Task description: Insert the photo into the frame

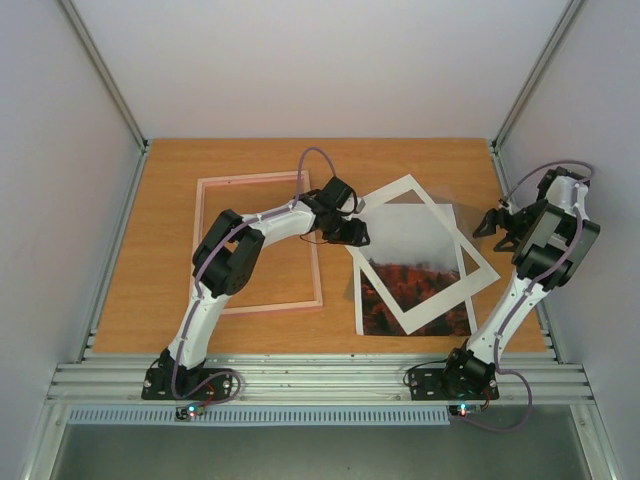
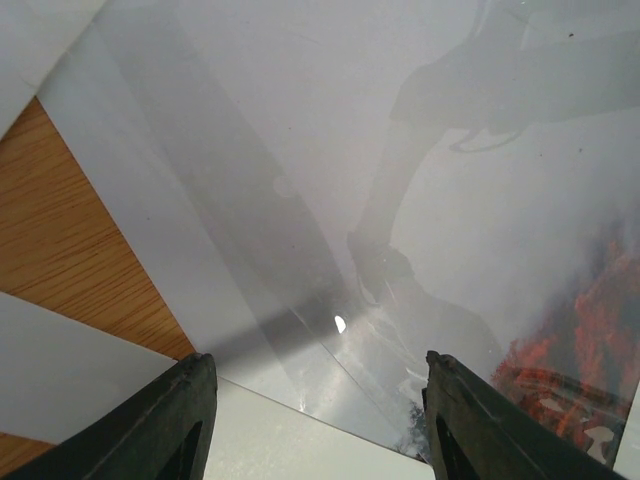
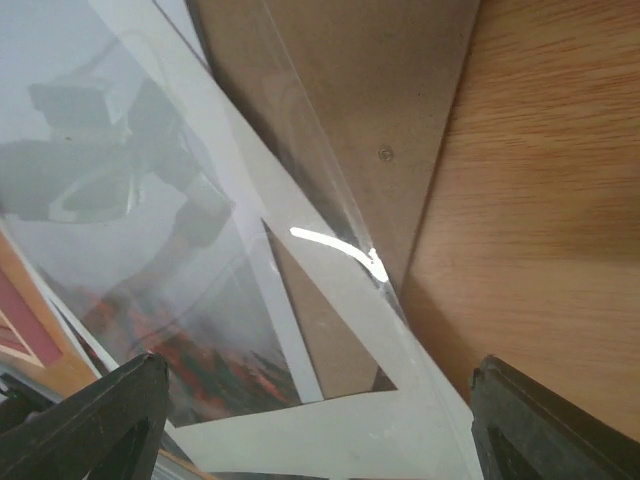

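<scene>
Photo [image 1: 400, 280]: it lies face up on the table [image 1: 170, 200], at 3 o'clock from the frame [image 1: 250, 180] and not inside it. The mountains sit toward 6 o'clock.
Cover: the white mat [image 1: 445, 297] lies askew on top of the photo. The wrist views also show a clear sheet [image 2: 300, 200] over it, and a brown board [image 3: 380, 90] shows beneath.
Left gripper [image 2: 318, 400]: its fingers are partly spread with nothing between them. It hovers over the stack's 10 o'clock corner, and I cannot tell whether it touches.
Right gripper [image 3: 320, 400]: it is wide open and empty, and sits off the stack's 2 o'clock edge.
Step, as I judge it: free the photo from its covers before you try any carry.
Do: take the mat by a border, not through its window, and set it toward 12 o'clock, well clear of the frame.
Do: use the right gripper to pin the stack while the left peels the sheet, so that the photo does not drag along.
Grip: the print is thin and flat, so work one corner up and pinch only the margin.
Watch: glare hides the sheet's edge, so check that you have one layer before you lift.
Placement: line the photo's long edges up with the frame's, then lower the 9 o'clock side first.
</scene>
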